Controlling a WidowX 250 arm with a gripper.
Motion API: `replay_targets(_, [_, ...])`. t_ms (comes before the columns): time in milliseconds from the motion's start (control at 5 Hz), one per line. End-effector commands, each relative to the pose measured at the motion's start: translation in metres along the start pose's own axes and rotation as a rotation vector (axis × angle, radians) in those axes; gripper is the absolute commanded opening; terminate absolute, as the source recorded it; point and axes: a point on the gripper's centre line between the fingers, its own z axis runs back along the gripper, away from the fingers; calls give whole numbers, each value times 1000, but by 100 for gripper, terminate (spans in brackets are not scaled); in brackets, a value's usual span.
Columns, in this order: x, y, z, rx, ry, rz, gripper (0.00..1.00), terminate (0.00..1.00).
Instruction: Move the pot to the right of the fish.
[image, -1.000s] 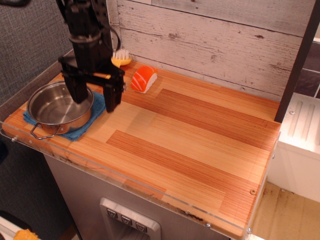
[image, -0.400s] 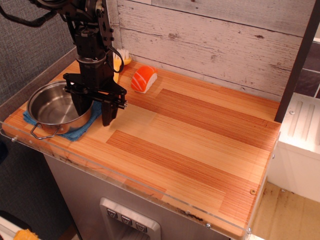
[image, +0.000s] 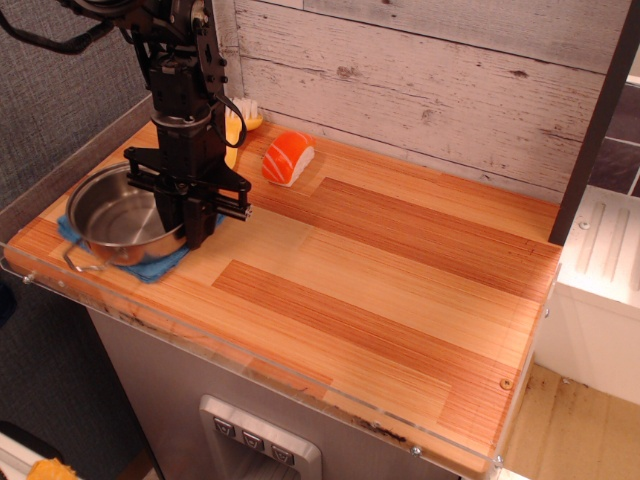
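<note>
The steel pot (image: 115, 212) sits at the left end of the counter on a blue cloth (image: 150, 266), slightly tilted, with a wire handle showing at its front left. My gripper (image: 196, 238) points straight down at the pot's right rim, its fingers closed together on that rim. The fish (image: 287, 158), an orange-and-white sushi piece, lies near the back wall, up and to the right of the pot and gripper. The counter to the right of the fish is bare wood.
A yellow-handled brush (image: 243, 115) lies at the back wall, half hidden behind my arm. The wooden counter (image: 400, 270) has a clear plastic front edge. A dark post (image: 595, 130) and a white unit (image: 600, 290) stand at the right.
My gripper came down over the pot's right rim and its open fingers closed on it. The pot shifted slightly right and tilted on the cloth.
</note>
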Motion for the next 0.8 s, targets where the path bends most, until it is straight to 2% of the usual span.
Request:
replay_targets(0, [-7,12,47,36,-90,64,0,0])
replay_targets(200, [-14,7,81,54,-125,129,0,0])
replay_targets(400, [-2,-32,96,19,-187,46,0,0])
replay_targets(600, [21,-86,94,2,-209,-89,0,0])
